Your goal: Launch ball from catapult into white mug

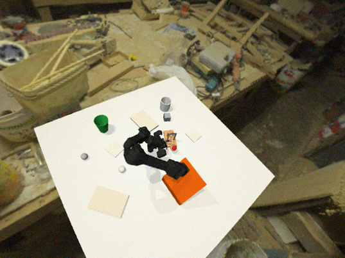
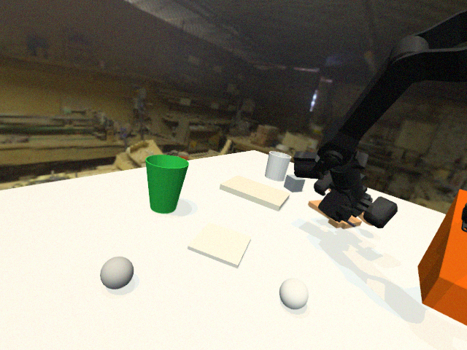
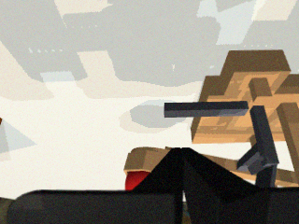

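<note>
One red ball sits in the cup of the wooden catapult; the exterior view hides it behind the gripper. The gripper is shut, its fingertips together with nothing between them, close over the throwing arm. The ball is probably light and hard, apt to roll out if the cup is jolted, so it is best left alone. The catapult looks stiff but light enough to skid or twist under a push. Any correction towards the white mug calls for slow contact low on its base. The thin dark linkage looks the most delicate part; gripping there could fire the shot early. For release, a light nudge with closed fingertips should serve.
</note>
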Tool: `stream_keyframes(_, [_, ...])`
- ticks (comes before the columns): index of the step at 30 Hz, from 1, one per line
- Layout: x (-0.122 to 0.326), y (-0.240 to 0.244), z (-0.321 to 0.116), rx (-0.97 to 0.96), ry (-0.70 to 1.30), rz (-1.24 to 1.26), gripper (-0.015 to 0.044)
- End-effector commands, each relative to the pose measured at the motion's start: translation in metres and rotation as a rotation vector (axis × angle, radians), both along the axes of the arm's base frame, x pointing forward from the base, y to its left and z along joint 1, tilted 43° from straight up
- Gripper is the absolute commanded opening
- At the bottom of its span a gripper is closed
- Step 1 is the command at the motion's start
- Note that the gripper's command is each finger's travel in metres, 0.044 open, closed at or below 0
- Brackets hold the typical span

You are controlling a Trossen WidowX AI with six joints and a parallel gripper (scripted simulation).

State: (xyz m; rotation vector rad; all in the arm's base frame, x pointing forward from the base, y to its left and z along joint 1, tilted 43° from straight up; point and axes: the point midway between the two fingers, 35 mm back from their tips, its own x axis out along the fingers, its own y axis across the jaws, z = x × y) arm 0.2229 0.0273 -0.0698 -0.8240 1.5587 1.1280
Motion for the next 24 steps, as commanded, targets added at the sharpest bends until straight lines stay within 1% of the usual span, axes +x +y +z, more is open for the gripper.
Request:
stream_keyframes(1, [-0.004, 0.006, -0.007, 0.002, 0.014, -0.003, 0.0000])
stream_keyframes(16, [-0.007, 0.020, -0.021, 0.003, 0.016, -0.003, 0.0000])
stream_keyframes(20, [-0.008, 0.032, -0.036, 0.003, 0.017, -0.002, 0.0000])
stream_keyframes(24, [-0.006, 0.032, -0.034, 0.003, 0.017, -0.002, 0.0000])
